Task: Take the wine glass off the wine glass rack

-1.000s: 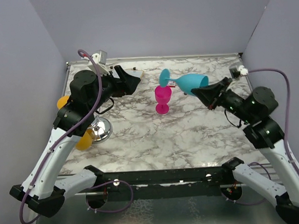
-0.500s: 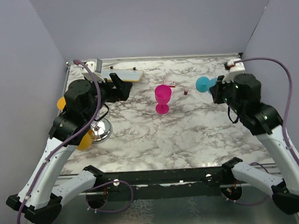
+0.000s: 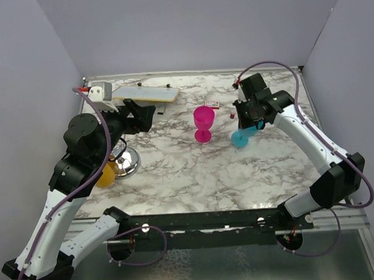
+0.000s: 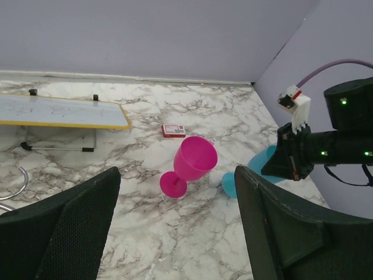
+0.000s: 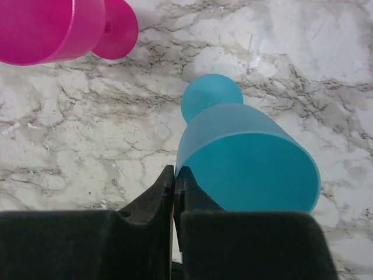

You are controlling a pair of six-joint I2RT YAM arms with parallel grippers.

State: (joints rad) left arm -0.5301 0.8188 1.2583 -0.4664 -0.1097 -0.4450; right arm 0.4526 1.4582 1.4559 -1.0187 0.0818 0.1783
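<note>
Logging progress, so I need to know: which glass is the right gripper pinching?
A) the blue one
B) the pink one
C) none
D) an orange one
A: in the right wrist view the right gripper is closed on the rim of the blue glass.

A white marble-patterned tabletop (image 3: 188,177) with grey veins fills the middle of the top view. Plain lavender walls enclose it: the back wall (image 3: 188,28) at 12 o'clock, the left wall (image 3: 18,110) at 9 and the right wall (image 3: 351,52) at 3. A thin metal strip (image 3: 221,71) edges the tabletop at 12 o'clock, and a black rail (image 3: 197,221) runs along 6 o'clock. The light is soft and even.
</note>
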